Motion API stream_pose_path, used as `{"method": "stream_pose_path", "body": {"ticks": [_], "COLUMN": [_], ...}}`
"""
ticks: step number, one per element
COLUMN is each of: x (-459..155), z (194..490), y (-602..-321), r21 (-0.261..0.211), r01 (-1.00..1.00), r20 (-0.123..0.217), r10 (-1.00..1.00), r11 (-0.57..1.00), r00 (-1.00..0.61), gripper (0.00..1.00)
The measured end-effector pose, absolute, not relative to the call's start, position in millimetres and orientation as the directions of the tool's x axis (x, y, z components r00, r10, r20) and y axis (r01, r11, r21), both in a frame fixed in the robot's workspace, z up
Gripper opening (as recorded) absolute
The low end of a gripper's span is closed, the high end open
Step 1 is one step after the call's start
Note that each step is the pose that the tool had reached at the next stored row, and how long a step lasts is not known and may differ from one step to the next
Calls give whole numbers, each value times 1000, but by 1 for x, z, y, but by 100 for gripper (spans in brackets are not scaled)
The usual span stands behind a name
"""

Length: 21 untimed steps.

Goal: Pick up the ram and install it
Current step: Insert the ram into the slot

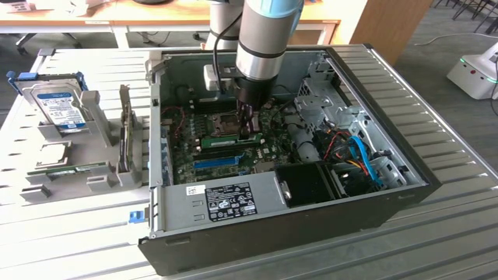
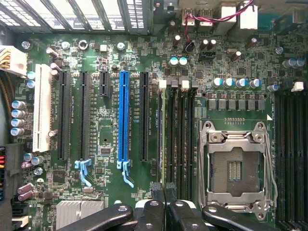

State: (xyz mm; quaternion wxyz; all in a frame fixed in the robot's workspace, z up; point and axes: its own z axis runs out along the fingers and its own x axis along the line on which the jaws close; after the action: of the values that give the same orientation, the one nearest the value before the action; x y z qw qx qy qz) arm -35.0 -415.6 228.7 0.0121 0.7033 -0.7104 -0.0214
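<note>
Pale ribbed metal table (image 1: 70,233) in an office-like room, wooden desks (image 1: 155,26) behind. At the exterior view's left, a grey holder (image 1: 97,134) with a hard drive (image 1: 62,108) upright. In the middle, an open computer case (image 1: 311,227), motherboard (image 1: 185,166) exposed. Far right, a white machine (image 1: 474,73) on the floor. Gripper (image 1: 251,129) down inside the case, fingers (image 2: 156,192) drawn almost together, tips at the top edge of the ram (image 1: 228,140). Pinching or merely pressing: cannot tell. Ram on edge just beside the processor socket (image 2: 236,166), directly beneath the fingertips.
</note>
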Motion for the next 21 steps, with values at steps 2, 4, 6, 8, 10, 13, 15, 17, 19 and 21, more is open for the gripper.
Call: {"method": "stream_pose_path", "body": {"ticks": [2, 4, 6, 8, 10, 13, 15, 17, 19, 21], "x": [-35, -35, -35, -35, -35, -35, -35, -35, -35, -35], "z": [228, 228, 227, 226, 226, 225, 225, 225, 225, 225], "y": [-416, -416, -416, -416, -416, -416, -416, -416, -416, -416], "r21": [47, 47, 47, 47, 47, 47, 47, 47, 47, 47], "r01": [-999, -999, -999, -999, -999, -999, -999, -999, -999, -999], "r20": [-13, -13, -13, -13, -13, -13, -13, -13, -13, -13], "r10": [-1000, -1000, -1000, -1000, -1000, -1000, -1000, -1000, -1000, -1000], "r11": [10, 10, 10, 10, 10, 10, 10, 10, 10, 10], "r00": [-10, -10, -10, -10, -10, -10, -10, -10, -10, -10], "gripper": [12, 12, 12, 12, 12, 12, 12, 12, 12, 12]}}
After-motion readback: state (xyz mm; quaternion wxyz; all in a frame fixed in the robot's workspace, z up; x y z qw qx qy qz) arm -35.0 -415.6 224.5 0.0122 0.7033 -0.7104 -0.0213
